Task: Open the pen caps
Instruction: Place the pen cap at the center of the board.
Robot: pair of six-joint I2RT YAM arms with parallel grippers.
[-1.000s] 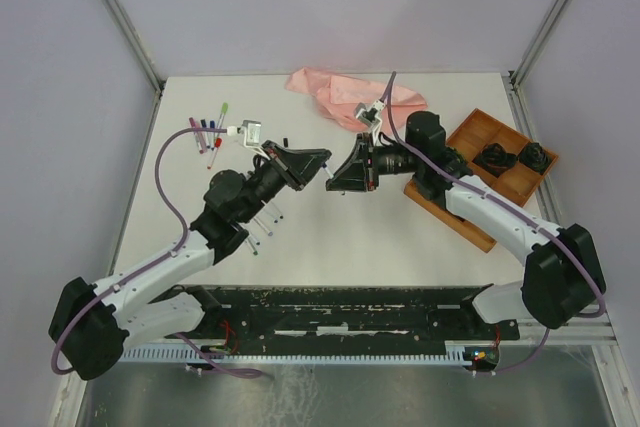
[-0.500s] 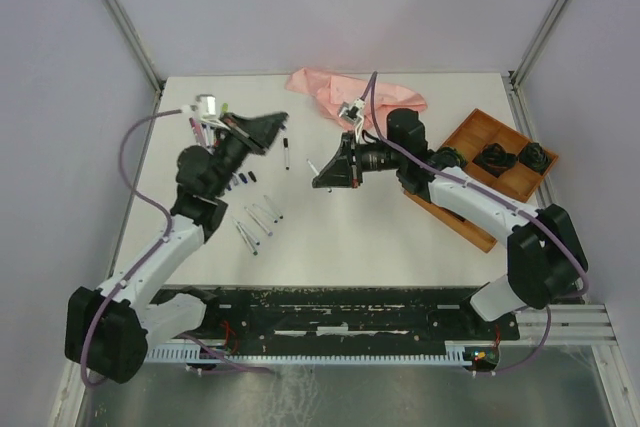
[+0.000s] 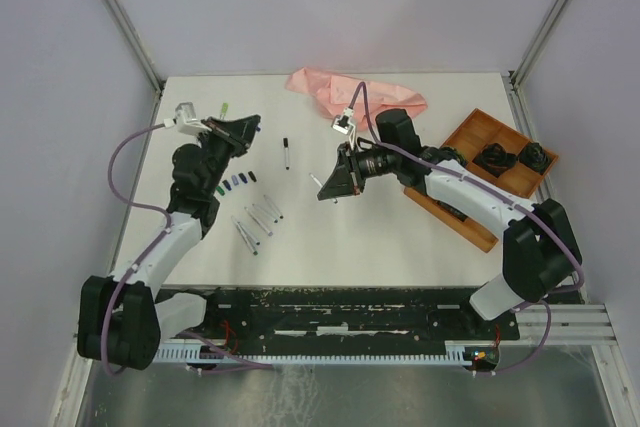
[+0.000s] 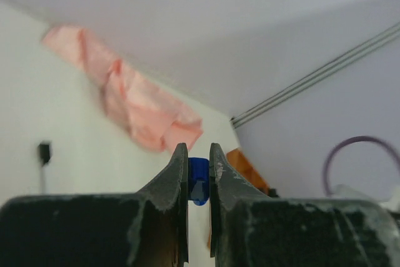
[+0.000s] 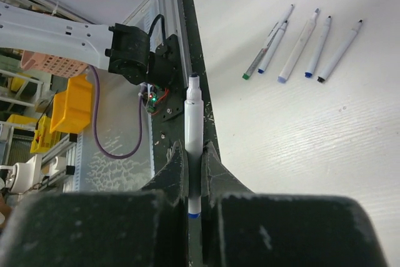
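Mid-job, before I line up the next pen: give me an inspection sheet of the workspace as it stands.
Surface: white table, no spill seen.
Job's things: blue cap pinched in the left fingers; loose caps in a row by the left arm.
Pens: white pen barrel in the right fingers; uncapped pens lying together; one pen lying apart.
Clutter: pink cloth at the far edge; wooden tray on the right, holding black objects.
Grippers: left gripper shut on the blue cap; right gripper shut on the white pen barrel.
Cables: purple cables loop off both arms.
Surroundings: pale walls, metal frame posts; yellow bins, a pink basket and shelving also seen.
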